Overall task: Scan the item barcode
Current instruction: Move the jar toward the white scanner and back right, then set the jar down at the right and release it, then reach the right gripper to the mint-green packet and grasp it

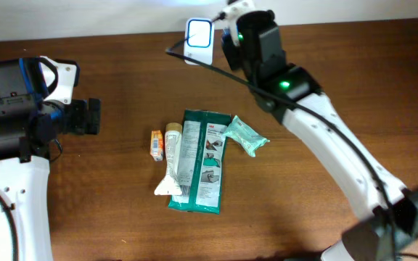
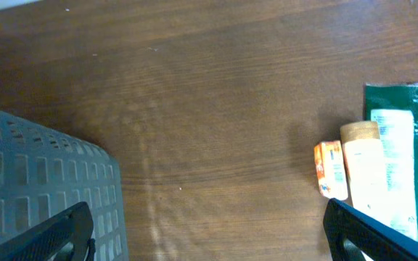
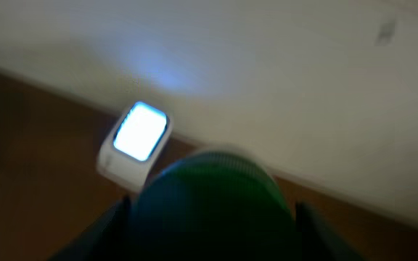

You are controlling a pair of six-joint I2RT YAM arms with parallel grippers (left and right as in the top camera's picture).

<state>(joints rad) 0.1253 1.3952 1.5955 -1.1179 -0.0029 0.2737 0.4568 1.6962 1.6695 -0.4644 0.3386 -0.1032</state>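
So closest in you've got the left fingers [image 2: 56, 235] spread wide with nothing in them, parked well to the left of the green wipes pack [image 1: 200, 163]. My guess is that arm is just waiting its turn next to the grey basket [image 2: 42, 185], probably where scanned stuff ends up. The pack lies flat in the middle of the wooden surface [image 1: 107, 210] and the other goods are bunched around it. A cream tube [image 1: 171, 163] is pressed along its left edge, a little orange box [image 1: 157, 143] sits just left of the tube, and a teal pouch [image 1: 245, 136] is up against the pack's far right corner. Looks like a queue of things not yet picked. Past the pack, at the far edge by the wall, is the scanner [image 1: 198, 33] with its window lit up, and that's where the action is. The right fingers [image 3: 118, 228] look clamped on a dark green item [image 3: 212, 203], rounded and very blurry in the wrist view, so I can't say what it actually is. It's held high up, off to the right of the lit window, not touching it, presumably so the barcode faces the light. Whether the code is really turned the right way I can't tell.
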